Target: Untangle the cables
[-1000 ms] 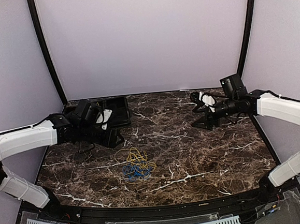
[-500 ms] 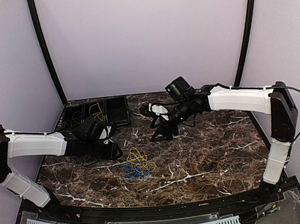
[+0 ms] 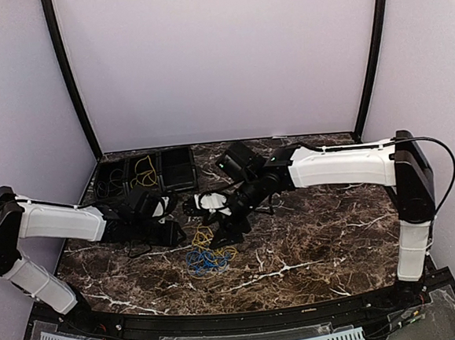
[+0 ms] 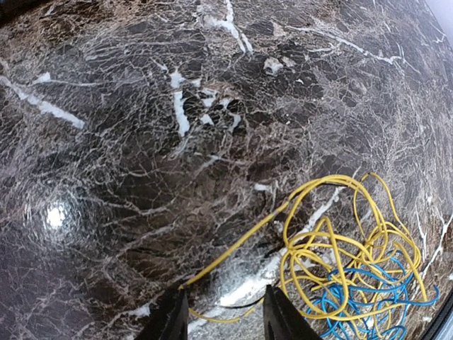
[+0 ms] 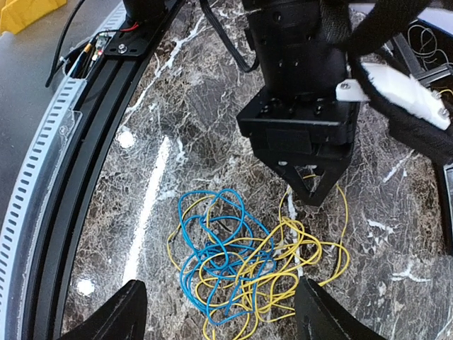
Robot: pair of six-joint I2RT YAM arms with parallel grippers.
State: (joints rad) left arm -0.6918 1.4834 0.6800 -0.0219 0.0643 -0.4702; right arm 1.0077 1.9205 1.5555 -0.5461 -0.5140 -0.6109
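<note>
Yellow cable and blue cable are seen intertwined in one loose heap on the table, left of its middle; blue loops are massed toward the near edge, yellow ones are spread farther back. Left tool is held low just beside the heap; its fingers are kept a little apart, released, with a yellow strand lying between the tips. Right tool is hung above the heap, fingers spread wide, released, nothing held; the two tools are positioned close together.
</note>
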